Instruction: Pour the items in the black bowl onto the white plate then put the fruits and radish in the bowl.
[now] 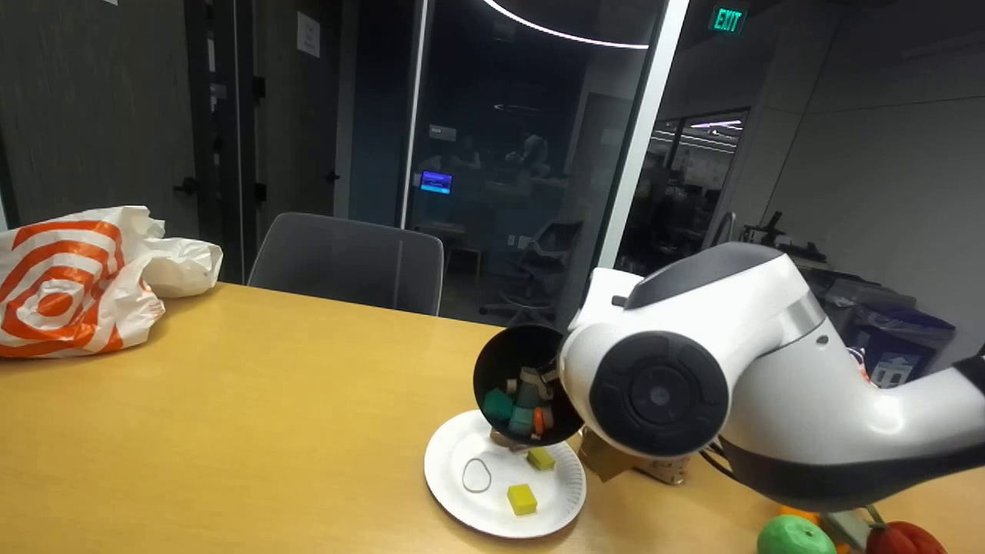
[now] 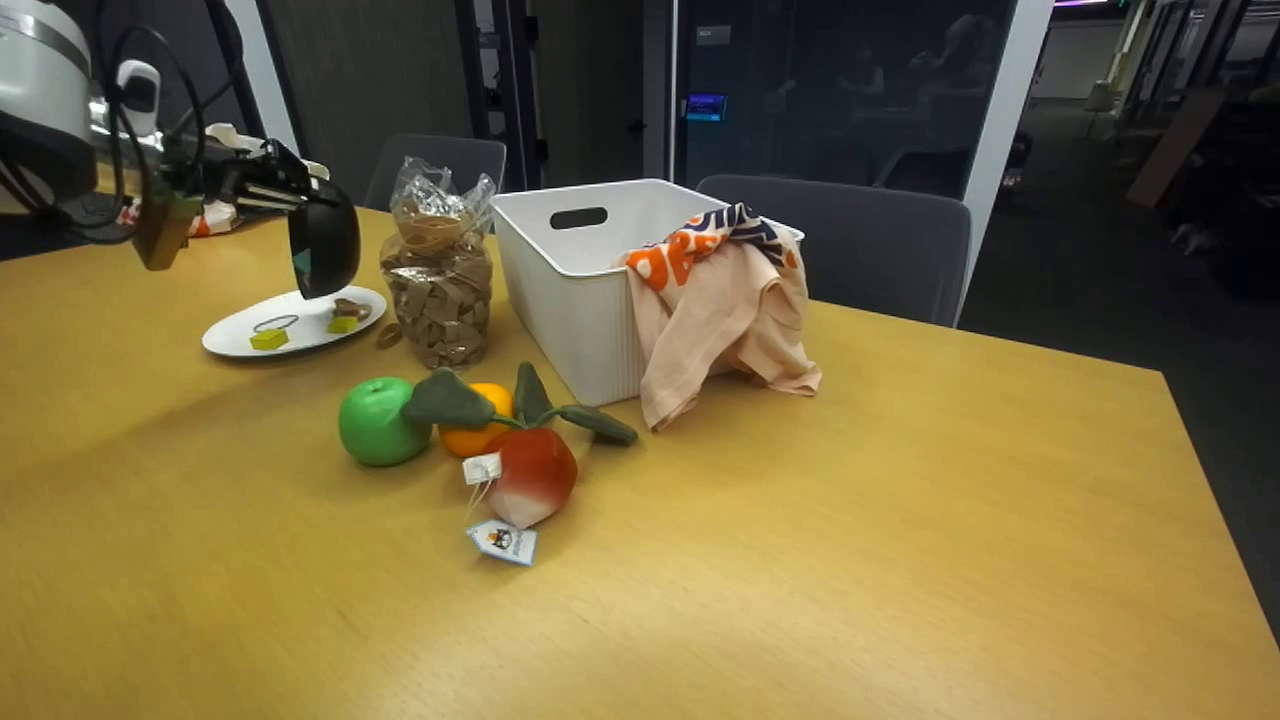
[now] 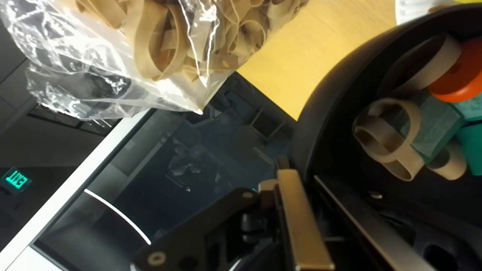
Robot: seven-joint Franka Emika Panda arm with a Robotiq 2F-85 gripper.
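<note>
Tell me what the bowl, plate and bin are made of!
The bowl: maybe plastic, as it's smooth and black with a soft sheen; metal isn't ruled out.
The plate: probably paper, dull white, with a crimped rim.
The bin: likely plastic, satiny white, with fine ribs and a moulded-looking handle hole.

White plate (image 3: 413,9) cropped, wrist view

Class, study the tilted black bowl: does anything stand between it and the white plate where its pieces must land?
Nothing visible does. The black bowl, held by the pincer, tilts over the white plate in both exterior views; the bag of rubber bands stands beside the plate, not between.
</note>
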